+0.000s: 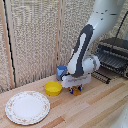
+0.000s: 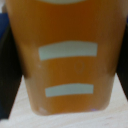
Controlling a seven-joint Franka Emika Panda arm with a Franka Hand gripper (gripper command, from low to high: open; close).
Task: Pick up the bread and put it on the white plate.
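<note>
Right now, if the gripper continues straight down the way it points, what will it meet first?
Most likely the bread: the wrist view is filled by it, directly ahead of the gripper. Below it lies the wooden table. Whether contact is already made is unclear.

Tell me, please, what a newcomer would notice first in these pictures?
The big white and grey arm reaches down at the table's middle, its tool low around the small orange-brown bread, just to the exterior view's right of the yellow bowl. The wide white dish lies bare at the lower left of that view. In the wrist view the bread fills nearly the whole picture, very close to the camera.
</note>
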